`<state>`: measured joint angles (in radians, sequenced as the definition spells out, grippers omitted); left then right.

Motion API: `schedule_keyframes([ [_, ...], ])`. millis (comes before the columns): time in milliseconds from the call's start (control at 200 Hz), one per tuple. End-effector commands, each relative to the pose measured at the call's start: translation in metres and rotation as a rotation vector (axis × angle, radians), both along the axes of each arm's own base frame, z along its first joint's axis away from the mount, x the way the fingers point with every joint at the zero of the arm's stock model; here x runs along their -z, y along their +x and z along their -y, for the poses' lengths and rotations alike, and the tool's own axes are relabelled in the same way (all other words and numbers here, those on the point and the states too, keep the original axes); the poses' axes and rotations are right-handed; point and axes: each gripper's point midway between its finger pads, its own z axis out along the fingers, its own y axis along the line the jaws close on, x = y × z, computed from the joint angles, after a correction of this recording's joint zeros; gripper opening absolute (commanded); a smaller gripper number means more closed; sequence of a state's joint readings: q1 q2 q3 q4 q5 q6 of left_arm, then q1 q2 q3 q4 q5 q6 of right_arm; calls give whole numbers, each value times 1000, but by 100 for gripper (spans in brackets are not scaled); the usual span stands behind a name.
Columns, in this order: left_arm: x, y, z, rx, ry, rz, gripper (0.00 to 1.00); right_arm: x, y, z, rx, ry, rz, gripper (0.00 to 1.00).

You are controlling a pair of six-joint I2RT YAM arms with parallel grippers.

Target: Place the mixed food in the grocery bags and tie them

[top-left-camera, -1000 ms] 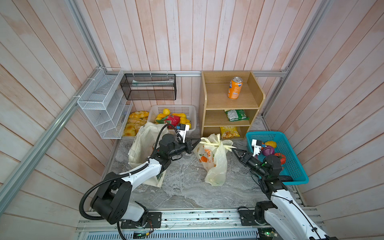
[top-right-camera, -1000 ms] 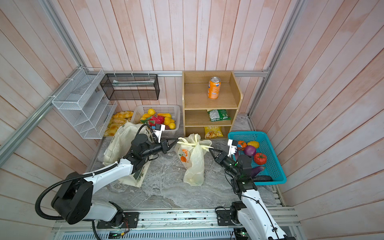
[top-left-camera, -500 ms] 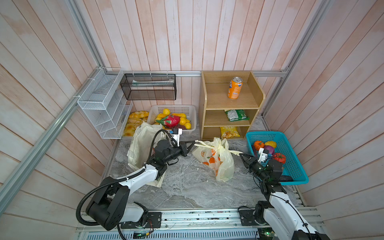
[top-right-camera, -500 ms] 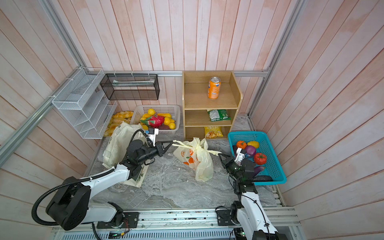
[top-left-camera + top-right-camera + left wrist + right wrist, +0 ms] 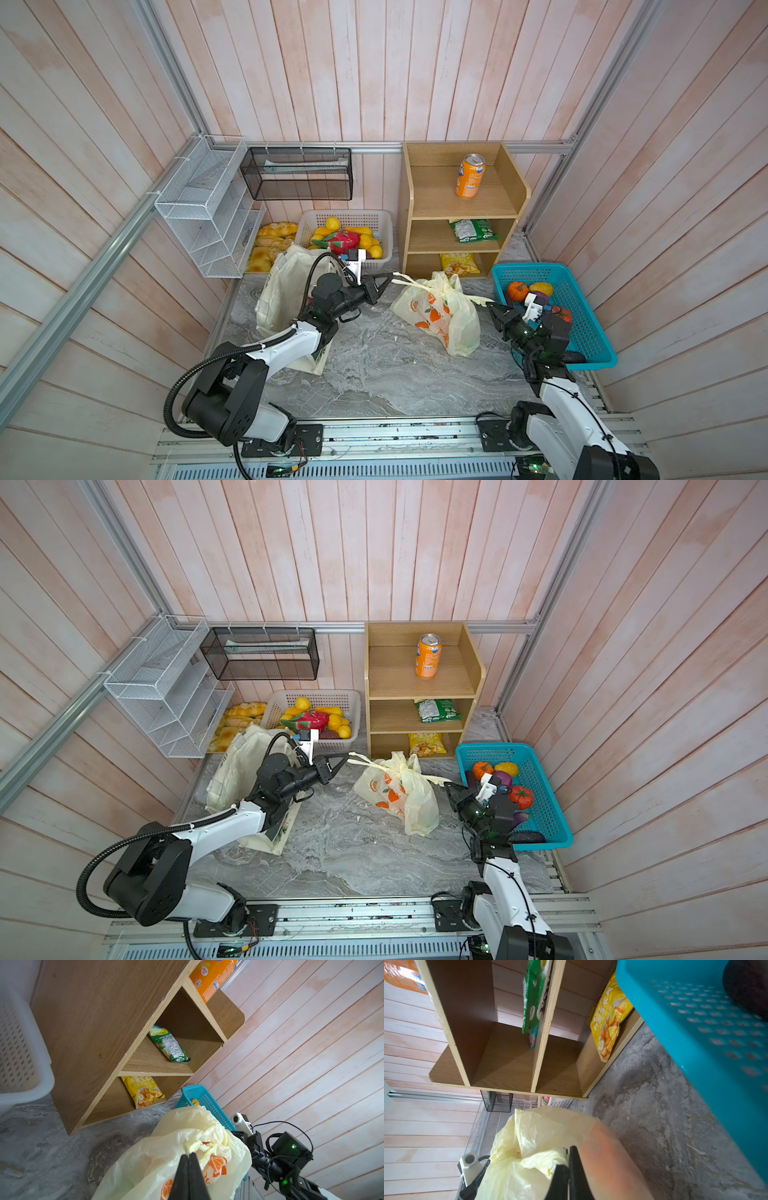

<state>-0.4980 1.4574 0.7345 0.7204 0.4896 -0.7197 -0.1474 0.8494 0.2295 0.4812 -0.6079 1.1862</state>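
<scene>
Top views both show the pale-yellow plastic bag (image 5: pixel 436 316) (image 5: pixel 399 791), printed with oranges, slumped on the grey marbled tabletop (image 5: pixel 395 374) between the two arms and just in front of the wooden shelf (image 5: pixel 419 208). Its mouth is gathered into a bunch at the top, with one thin strand of handle stretched out to each side. The left tool (image 5: pixel 388 277) (image 5: pixel 345 757) reaches in from the left and is clamped on the end of the left strand; in the left wrist view this tool (image 5: pixel 188 1155) shows its jaws pressed together with crumpled plastic pinched at the tip. The right tool (image 5: pixel 490 306) (image 5: pixel 446 785), just beside the blue basket (image 5: pixel 590 332) of toy vegetables, is closed on the other strand, and the right wrist view shows the same tool (image 5: pixel 569 1149) with a yellow twist of plastic caught between its jaws. What lies inside the bag cannot be made out through the plastic. The cream canvas tote (image 5: pixel 282 286) sits at the left of the tabletop, partly behind the left arm and in front of the white basket (image 5: pixel 382 220) of fruit. On the shelf stand an orange soda can (image 5: pixel 469 176) on top, a green snack packet (image 5: pixel 471 230) in the middle and a yellow snack packet (image 5: pixel 459 262) at the bottom
</scene>
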Motion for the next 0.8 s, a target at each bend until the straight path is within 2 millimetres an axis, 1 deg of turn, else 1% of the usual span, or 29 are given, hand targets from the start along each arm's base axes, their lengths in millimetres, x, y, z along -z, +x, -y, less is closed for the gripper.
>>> schedule_keyframes([
  [0, -31, 12, 2, -27, -45, 87, 0, -18, 10, 15, 69, -16, 47, 0],
  [95, -27, 18, 8, -50, 15, 77, 0, -15, 13, 19, 101, -5, 39, 0],
  [170, -25, 24, 7, -81, 57, 68, 0, -11, 16, 22, 117, 6, 19, 0],
  [335, -15, 35, -8, -177, 165, 62, 0, -7, 21, 27, 147, 25, 1, 0],
  [375, -12, 37, -14, -190, 178, 59, 0, -3, 22, 32, 172, 21, -13, 0],
  [510, -3, 37, -30, -223, 199, 44, 0, 17, 18, 50, 246, 45, -70, 0],
  [570, 1, 35, -35, -230, 201, 40, 0, 24, 16, 54, 258, 49, -83, 0],
  [795, 7, 30, -38, -226, 216, 39, 0, 35, 11, 60, 274, 32, -108, 0],
])
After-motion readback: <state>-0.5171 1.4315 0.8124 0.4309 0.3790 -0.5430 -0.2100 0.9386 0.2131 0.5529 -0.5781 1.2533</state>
